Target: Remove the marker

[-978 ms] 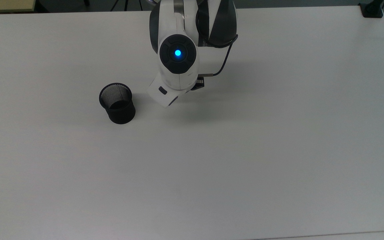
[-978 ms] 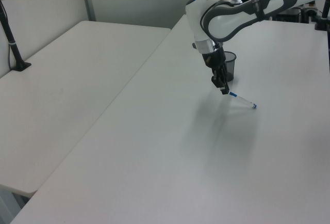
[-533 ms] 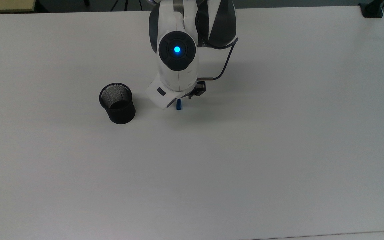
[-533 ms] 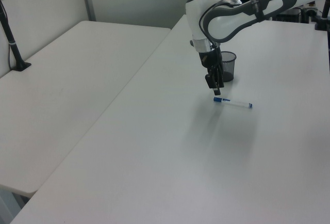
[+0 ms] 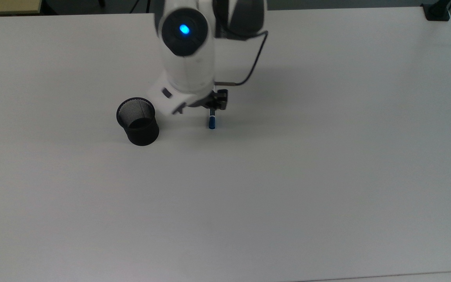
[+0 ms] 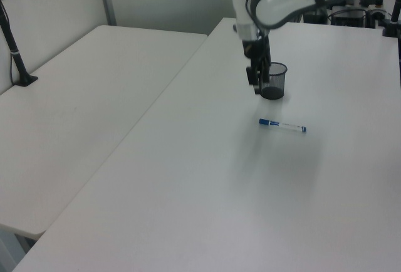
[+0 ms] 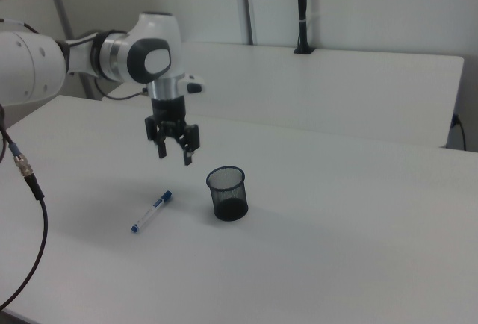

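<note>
The marker (image 6: 282,125), white with a blue cap, lies flat on the white table (image 6: 207,178), apart from the black mesh cup (image 6: 273,81). In the right view the marker (image 7: 151,211) rests to the left of the cup (image 7: 226,192). From above, its blue cap (image 5: 211,122) pokes out below the arm. My gripper (image 7: 174,152) hangs open in the air above the table, over the gap between marker and cup, with nothing between its fingers. In the left view the gripper (image 6: 254,85) shows just left of the cup.
A second white table (image 6: 81,103) adjoins on the left view's left, with a black clamped post (image 6: 15,52) on it. A dark cable (image 5: 255,62) loops off the arm. Another black clamp (image 5: 437,11) sits at the top view's upper right corner.
The gripper has let go of the marker, which dropped from a tilted hold to lying flat. The arm has risen and drawn back toward the cup.
</note>
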{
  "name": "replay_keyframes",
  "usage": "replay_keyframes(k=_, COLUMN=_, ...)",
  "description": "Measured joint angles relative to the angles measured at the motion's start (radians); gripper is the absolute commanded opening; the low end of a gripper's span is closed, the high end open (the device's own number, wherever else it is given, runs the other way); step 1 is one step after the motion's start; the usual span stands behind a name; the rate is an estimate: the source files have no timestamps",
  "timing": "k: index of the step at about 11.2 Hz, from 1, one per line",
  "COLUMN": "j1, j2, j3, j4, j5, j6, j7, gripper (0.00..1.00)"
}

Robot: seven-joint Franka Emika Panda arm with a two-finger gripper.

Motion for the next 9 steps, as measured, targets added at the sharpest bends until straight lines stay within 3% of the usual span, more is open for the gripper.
replay_keyframes(k=5, j1=-0.122, j2=-0.176, j3=-0.021, j4=0.001, j5=0.0, j6=-0.089, j7=-0.001, gripper=1.0)
replay_keyframes(k=9, j1=-0.138, j2=-0.228, j3=-0.021, j4=-0.002, j5=-0.023, j6=-0.106, j7=0.006, gripper=1.0)
